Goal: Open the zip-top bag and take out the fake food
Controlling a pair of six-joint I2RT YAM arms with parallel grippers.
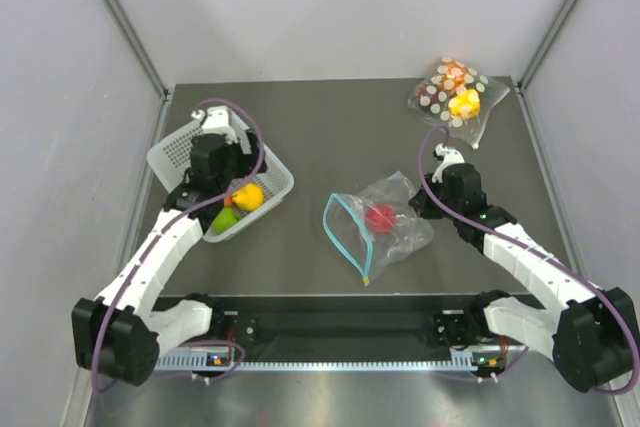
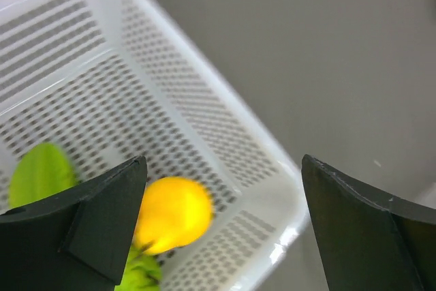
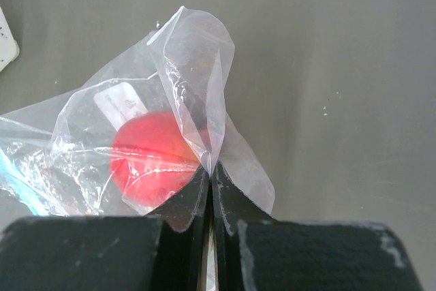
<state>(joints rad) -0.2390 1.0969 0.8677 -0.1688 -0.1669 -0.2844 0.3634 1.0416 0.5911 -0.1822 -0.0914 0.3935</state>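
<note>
- Left gripper (image 2: 221, 168) hung over the white mesh basket (image 2: 136, 120) with its fingers spread wide and nothing between them.
- Yellow fruit (image 2: 174, 212) lay in the basket under the left finger, and green fruit (image 2: 37, 175) lay farther out to that side. Both were inside the basket wall.
- Zip-top bag (image 1: 395, 207) lay on the table (image 1: 330, 137) between the arms, well apart from the left gripper.
- Its teal zip strip (image 1: 346, 247) was spread into a loop at the end away from the right gripper.
- Red fruit (image 3: 150, 155) sat inside the bag, just left of the right fingertips.
- Right gripper (image 3: 210, 168) was clamped on a fold of bag film, jaws pressed together.
- Polka-dot bag (image 1: 455, 92) lay beyond the right gripper, apart from it.
</note>
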